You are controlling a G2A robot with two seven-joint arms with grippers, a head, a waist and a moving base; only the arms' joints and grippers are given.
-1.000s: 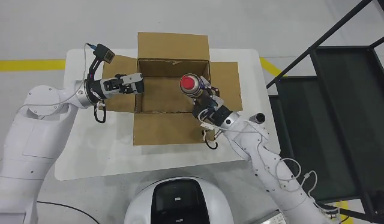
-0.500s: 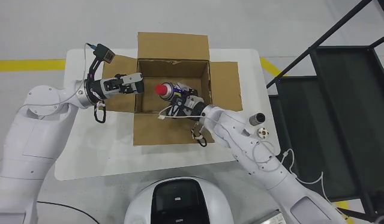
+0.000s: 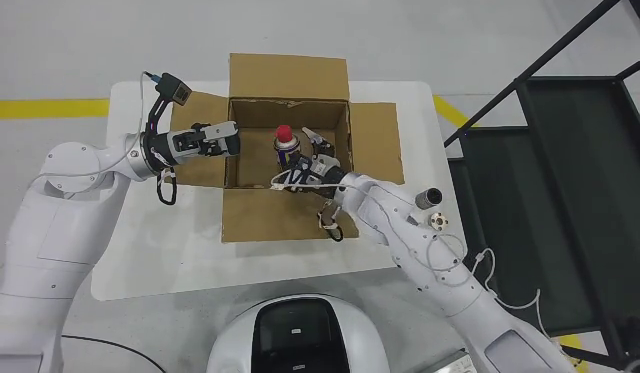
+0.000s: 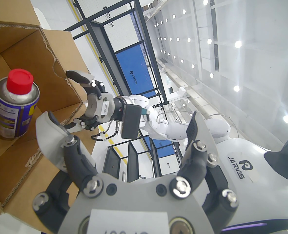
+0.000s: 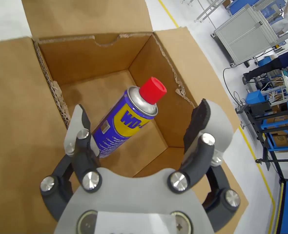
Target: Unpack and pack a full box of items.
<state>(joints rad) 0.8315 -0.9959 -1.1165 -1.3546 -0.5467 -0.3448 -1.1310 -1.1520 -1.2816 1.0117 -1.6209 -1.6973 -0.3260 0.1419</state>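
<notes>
A red-capped spray can (image 5: 129, 120) is tipped over in an open cardboard box (image 3: 290, 73) on the table (image 3: 150, 258). The right gripper (image 3: 298, 165) is spread wide just beside the can, clear of it. The left gripper (image 3: 232, 139), also spread and empty, hangs at the box's left flap. In the right wrist view, one of the right gripper's fingers (image 5: 79, 125) hides the can's base.

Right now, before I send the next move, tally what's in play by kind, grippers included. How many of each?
spray can: 1, tipped over inside the box
cardboard box: 1, flaps open
grippers: 2, the left gripper and the right gripper, both open and holding nothing
Total: 4
</notes>
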